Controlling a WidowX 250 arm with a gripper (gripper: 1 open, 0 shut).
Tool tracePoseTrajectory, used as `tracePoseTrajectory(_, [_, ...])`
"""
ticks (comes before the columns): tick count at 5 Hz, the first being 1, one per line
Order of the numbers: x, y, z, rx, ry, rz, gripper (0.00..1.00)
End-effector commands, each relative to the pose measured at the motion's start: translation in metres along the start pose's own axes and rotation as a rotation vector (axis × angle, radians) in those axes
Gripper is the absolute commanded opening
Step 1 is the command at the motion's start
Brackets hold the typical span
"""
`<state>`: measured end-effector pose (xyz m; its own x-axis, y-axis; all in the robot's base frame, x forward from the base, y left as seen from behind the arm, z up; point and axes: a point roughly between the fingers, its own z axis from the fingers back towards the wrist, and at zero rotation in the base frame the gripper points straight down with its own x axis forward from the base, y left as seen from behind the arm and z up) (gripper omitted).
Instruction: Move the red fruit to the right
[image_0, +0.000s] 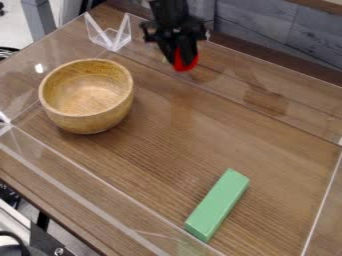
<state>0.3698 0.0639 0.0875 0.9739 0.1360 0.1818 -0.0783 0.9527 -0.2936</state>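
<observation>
- Pinching the red fruit (185, 62), the black jaws are seen closed on it from both sides, fingertips pointing steeply down.
- The gripper (183, 55) is located at the upper middle of the view, toward the back of the worktop (227, 120).
- The red fruit is held clear of the wood surface, only its lower red part visible below the fingertips; the leafy top cannot be made out.
- The rest of the arm is cut off by the top edge of the picture.
- A folded clear plastic piece (110, 32) is seen just left of the gripper, near the back edge, apart from it.
- A wooden bowl (86, 94) is set upright on the left side of the worktop, well apart from the fruit, its inside showing bare wood.
- A green block (218, 204) is laid flat near the front right, on a diagonal, well apart from bowl and gripper.
- A clear plastic wall (80, 205) is seen bordering the worktop along the front and sides.
- A pale chair-like shape is glimpsed at the far top left, outside the bordered area; too cropped for detail.
</observation>
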Motion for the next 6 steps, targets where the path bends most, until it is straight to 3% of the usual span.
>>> tracePoseTrajectory(1, [0.003, -0.028, 0.032, -0.02, -0.078, -0.04, 0.0])
tracePoseTrajectory(2, [-0.012, -0.062, 0.029, -0.044, -0.061, -0.09, 0.0])
tracePoseTrajectory(3, [-0.03, -0.1, 0.015, -0.056, -0.032, -0.155, 0.0])
tracePoseTrajectory(4, [-0.038, -0.133, -0.007, -0.067, 0.025, -0.255, 0.0])
tracePoseTrajectory(5, [-0.043, -0.152, -0.029, -0.074, 0.074, -0.319, 0.0])
tracePoseTrajectory(6, [-0.052, -0.161, -0.058, -0.065, 0.099, -0.318, 0.0])
